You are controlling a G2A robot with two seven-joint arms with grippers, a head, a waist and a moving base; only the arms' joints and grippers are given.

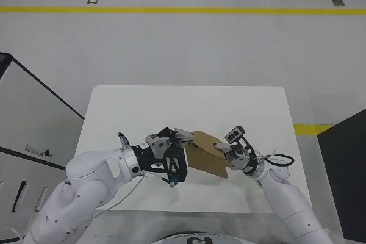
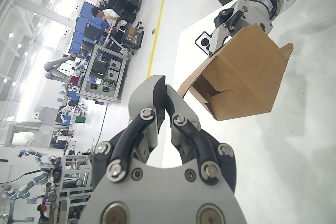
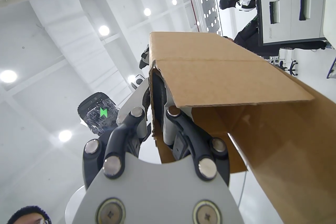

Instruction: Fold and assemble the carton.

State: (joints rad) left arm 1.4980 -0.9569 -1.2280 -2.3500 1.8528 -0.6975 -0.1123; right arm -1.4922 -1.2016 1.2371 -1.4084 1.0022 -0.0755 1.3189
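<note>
The carton point(image 1: 206, 157) is plain brown cardboard, unprinted and a shade darker inside. The desk point(image 1: 171, 104) is plain white, on a pale grey floor point(image 1: 183, 49) crossed by a yellow line point(image 1: 171, 10). The left pincer point(image 2: 166, 93) and right pincer point(image 3: 157, 93) are silver-grey with black links and black ribbed pads.

The left arm point(image 1: 91, 174) and right arm point(image 1: 290, 198) are smooth white with dark wrists. The left gripper point(image 2: 164, 86) and right gripper point(image 3: 153, 89) share grey plates, black links and silver screws.

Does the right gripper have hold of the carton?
Yes, the right gripper is shut on an edge of the carton, with cardboard pinched inside it.
</note>
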